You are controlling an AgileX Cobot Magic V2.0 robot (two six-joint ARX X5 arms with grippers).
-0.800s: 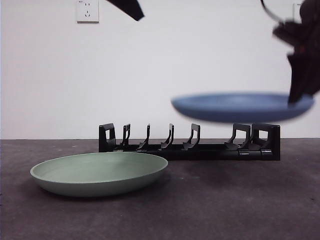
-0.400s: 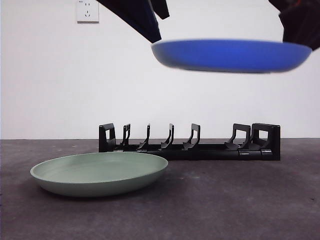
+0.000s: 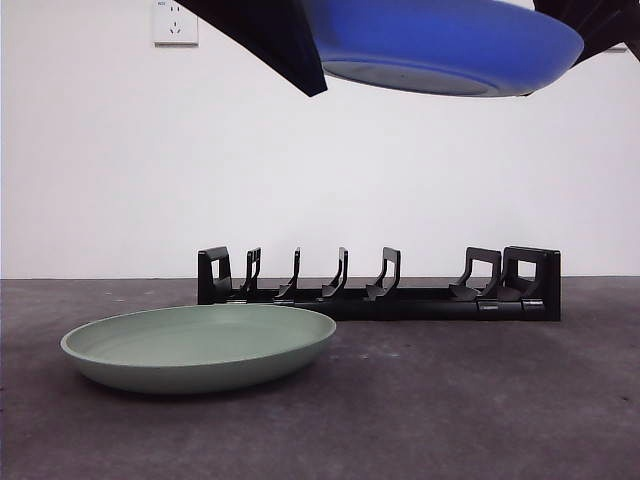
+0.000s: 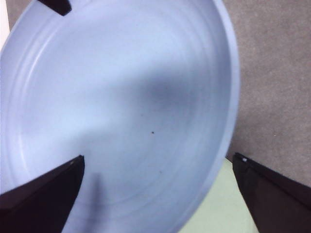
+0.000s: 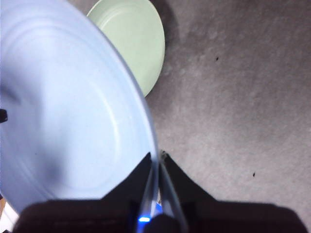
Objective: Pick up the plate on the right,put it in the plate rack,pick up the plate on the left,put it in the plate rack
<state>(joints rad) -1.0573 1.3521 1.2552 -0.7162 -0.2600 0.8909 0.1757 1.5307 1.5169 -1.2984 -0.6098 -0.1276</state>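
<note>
Front view crops my right hand [image 5: 156, 167], clamped on the blue plate [image 3: 445, 45]; my left hand [image 4: 155, 167] spreads around its opposite rim, above the green plate [image 3: 200, 345] and plate rack [image 3: 380, 285].

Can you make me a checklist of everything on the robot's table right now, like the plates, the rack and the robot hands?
Surface: dark grey table, speckled.
Job's things: blue plate held high in the air; green plate lying flat on the table; plate rack behind it, no plate in it.
Clutter: nothing seen.
Grippers: right tool shut on the blue plate's rim; left tool open, its jaws either side of that plate's opposite rim.
Cables: nothing seen.
Surroundings: white wall with a socket.
</note>
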